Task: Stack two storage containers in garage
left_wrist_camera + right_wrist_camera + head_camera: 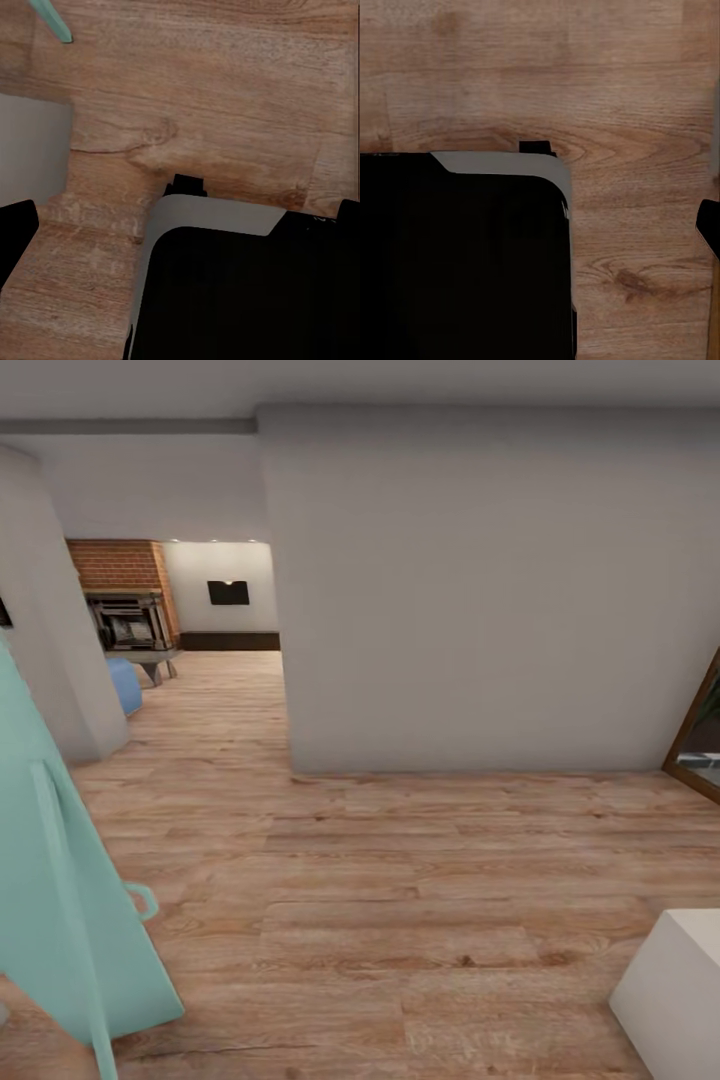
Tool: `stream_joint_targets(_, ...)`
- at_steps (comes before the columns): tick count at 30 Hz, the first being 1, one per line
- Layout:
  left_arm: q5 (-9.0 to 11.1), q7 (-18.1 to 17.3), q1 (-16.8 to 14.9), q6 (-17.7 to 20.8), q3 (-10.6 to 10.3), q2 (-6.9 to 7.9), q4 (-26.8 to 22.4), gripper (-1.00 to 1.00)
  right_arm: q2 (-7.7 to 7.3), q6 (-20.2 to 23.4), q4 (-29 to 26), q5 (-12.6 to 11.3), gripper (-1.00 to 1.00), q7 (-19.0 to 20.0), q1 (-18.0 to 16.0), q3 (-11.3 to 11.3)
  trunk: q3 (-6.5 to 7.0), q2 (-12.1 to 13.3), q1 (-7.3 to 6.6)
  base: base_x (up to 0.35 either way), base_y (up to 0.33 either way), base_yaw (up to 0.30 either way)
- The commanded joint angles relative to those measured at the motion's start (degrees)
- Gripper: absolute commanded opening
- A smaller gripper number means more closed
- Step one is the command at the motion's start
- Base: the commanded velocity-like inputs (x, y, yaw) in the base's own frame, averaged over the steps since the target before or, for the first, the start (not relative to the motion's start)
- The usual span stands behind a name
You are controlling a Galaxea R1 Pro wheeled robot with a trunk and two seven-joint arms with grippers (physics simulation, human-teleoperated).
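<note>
head view: one brick fireplace [125, 592], one pale wall [480, 600]; finger state of both grippers unclear.

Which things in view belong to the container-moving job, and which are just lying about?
Job: living room through the opening, with its brick fireplace; no red-orange containers seen here.
Lying about: teal object, white block, blue seat, wood floor.

Floor: light wood planks [380, 880] are running from the hallway into the far room.
Standing on it, left: a pale turquoise object [60, 900].
Standing on it, lower right: a white block [675, 985].
Far end: a blue seat [125, 685] is sitting before a brick fireplace [125, 610].
</note>
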Motion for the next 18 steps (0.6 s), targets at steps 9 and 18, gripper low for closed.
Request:
stream_joint_targets(9, 0.47, 0.20, -0.04, -0.20, -0.49, -0.08, 0.03, 1.00, 0.01, 0.02, 0.16, -0.03, 1.00, -0.37, -0.08, 0.40, -0.07, -0.04, 0.04, 0.324, 0.000, 0.000)
stream_joint_targets(18, 0.47, 0.21, -0.04, -0.18, -0.49, -0.08, 0.03, 1.00, 0.01, 0.03, 0.16, -0.03, 1.00, -0.38, -0.08, 0.40, -0.07, -0.04, 0.04, 0.324, 0.000, 0.000)
